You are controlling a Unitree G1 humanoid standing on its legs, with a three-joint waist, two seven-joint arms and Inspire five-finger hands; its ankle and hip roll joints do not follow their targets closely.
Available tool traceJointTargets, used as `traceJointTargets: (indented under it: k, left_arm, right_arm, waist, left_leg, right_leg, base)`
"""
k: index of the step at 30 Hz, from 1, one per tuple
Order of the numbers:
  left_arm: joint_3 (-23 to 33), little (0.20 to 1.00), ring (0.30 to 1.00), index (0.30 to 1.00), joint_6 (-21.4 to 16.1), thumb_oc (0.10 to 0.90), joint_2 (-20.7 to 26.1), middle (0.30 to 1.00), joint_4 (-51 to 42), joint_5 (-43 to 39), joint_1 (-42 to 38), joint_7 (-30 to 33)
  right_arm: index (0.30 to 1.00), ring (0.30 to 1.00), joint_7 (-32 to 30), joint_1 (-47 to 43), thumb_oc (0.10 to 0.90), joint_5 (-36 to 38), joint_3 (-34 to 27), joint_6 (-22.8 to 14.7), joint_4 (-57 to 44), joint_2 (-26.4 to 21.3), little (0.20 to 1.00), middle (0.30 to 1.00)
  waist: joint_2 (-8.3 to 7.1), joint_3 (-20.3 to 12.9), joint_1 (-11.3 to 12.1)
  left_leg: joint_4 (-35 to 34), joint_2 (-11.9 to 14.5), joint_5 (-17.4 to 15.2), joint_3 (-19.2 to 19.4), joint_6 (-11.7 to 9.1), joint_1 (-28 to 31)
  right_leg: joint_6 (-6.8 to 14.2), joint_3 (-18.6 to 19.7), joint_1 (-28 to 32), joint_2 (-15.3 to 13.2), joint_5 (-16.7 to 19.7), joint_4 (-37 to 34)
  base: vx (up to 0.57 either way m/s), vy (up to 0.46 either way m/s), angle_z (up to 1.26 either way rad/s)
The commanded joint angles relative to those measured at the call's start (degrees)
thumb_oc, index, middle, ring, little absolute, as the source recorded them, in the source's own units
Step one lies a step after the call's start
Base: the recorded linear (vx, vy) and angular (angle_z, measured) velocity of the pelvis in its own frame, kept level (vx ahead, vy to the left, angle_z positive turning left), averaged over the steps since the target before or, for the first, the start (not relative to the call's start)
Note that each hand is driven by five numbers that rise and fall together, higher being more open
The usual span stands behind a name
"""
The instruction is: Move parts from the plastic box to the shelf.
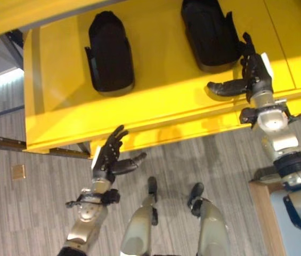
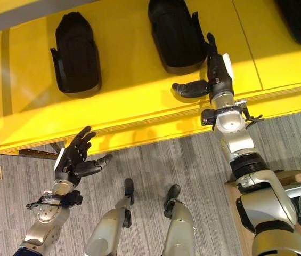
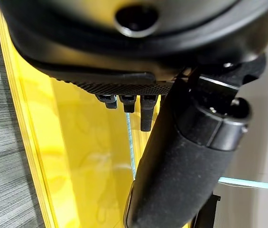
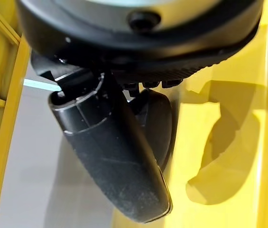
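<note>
My head cameras looked down on the yellow shelf point(image 1: 155, 101) from slightly offset spots, sharing both black parts point(image 1: 110, 53). Each wrist camera sat very close, facing along its hand toward the shelf.

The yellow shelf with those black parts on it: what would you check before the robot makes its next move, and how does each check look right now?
1. Right hand open, fingers straight: ok.
2. Right hand clear of the right black part: cannot tell, fingers sit right at its edge.
3. Left hand open and holding nothing: ok.
4. Left hand clear of the yellow shelf: ok, just off the front edge.
5. Left black part resting fully on the shelf: ok.
6. Plastic box located for the next pick: cannot tell.
</note>
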Motion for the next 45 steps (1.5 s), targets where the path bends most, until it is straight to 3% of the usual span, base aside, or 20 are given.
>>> traceJointTargets:
  k: [1,9,20,29,34,39,42,45]
  left_arm:
    - [1.0,1.000,1.000,1.000,-2.5,0.900,2.1,1.000,-5.5,-1.5,2.7,0.3]
    - [1.5,1.000,1.000,1.000,-2.5,0.900,2.1,1.000,-5.8,-0.7,2.8,0.6]
    - [3.4,1.000,1.000,1.000,-1.9,0.900,1.6,1.000,-6.2,0.3,4.6,0.0]
    - [5.8,1.000,1.000,1.000,-1.2,0.900,0.2,1.000,-5.1,2.3,5.4,0.0]
    - [6.4,1.000,1.000,1.000,-1.1,0.900,-0.2,1.000,-4.8,3.3,5.7,0.0]
    - [7.2,1.000,1.000,1.000,-0.9,0.900,-1.0,1.000,-4.2,5.3,6.9,0.0]
    - [7.2,1.000,1.000,1.000,-0.8,0.900,-1.6,1.000,-3.8,6.2,7.3,-0.4]
    - [7.5,1.000,1.000,1.000,-0.9,0.900,-1.9,1.000,-3.2,7.2,7.2,-0.3]
  right_arm:
    - [1.000,1.000,-3.7,-5.9,0.900,-1.5,-4.1,-7.4,-8.8,-4.1,1.000,1.000]
    - [1.000,1.000,-7.6,-1.7,0.900,-5.0,-10.9,-10.0,-20.0,-4.0,1.000,1.000]
    - [1.000,1.000,-4.4,11.4,0.900,-5.3,-15.8,-10.7,-30.6,0.0,1.000,1.000]
    - [1.000,1.000,-0.2,25.6,0.900,-1.9,-17.4,-10.7,-35.7,10.7,1.000,1.000]
    - [1.000,1.000,1.5,29.5,0.900,-1.2,-17.3,-10.1,-38.0,13.3,1.000,1.000]
    - [1.000,1.000,4.8,37.3,0.900,1.1,-16.1,-9.1,-40.5,17.7,1.000,1.000]
    - [1.000,1.000,8.3,43.9,0.900,6.8,-14.5,-7.9,-39.7,21.1,1.000,1.000]
    - [1.000,1.000,9.2,46.6,0.900,6.6,-13.8,-7.0,-39.2,21.5,1.000,1.000]
  waist:
    - [-3.25,-4.1,0.1]
    - [-3.70,-6.1,-0.7]
    - [-4.92,-9.4,-1.0]
    - [-5.21,-15.1,-2.1]
    - [-5.43,-17.3,-2.8]
    - [-5.77,-19.8,-4.3]
    - [-5.83,-20.7,-5.5]
    - [-5.89,-21.1,-6.1]
  left_leg:
    - [2.6,3.0,-5.7,0.4,-2.7,4.9]
    - [1.9,2.8,-5.9,0.2,-2.3,6.4]
    - [1.2,2.5,-7.0,-0.3,-1.8,9.5]
    - [-3.1,1.8,-6.8,0.4,-1.3,14.1]
    - [-4.6,1.1,-6.7,0.9,-0.8,15.5]
    - [-4.7,-0.5,-7.7,1.8,0.3,16.0]
    - [-4.7,-1.9,-8.5,2.7,1.4,16.8]
    - [-4.7,-2.7,-9.0,3.2,2.1,17.5]
  right_leg:
    - [6.7,1.9,0.8,-2.2,10.2,-6.3]
    - [7.1,1.8,2.4,-2.1,10.5,-7.1]
    - [7.7,0.8,7.0,-2.2,10.6,-9.1]
    - [9.0,-0.4,13.9,-1.2,12.1,-16.4]
    - [9.5,-0.4,15.8,-1.0,13.0,-18.9]
    - [10.7,0.2,17.1,-2.0,15.4,-20.7]
    - [11.6,1.4,17.2,-3.3,17.2,-20.8]
    - [12.0,2.4,17.1,-3.9,18.1,-20.2]
  base:
    - [0.03,0.012,0.00]
    - [0.02,0.020,0.01]
    - [0.05,0.029,0.02]
    - [0.07,0.058,-0.01]
    - [0.03,0.065,-0.03]
    - [-0.01,0.108,-0.06]
    - [-0.02,0.148,-0.20]
    - [0.00,0.081,-0.12]
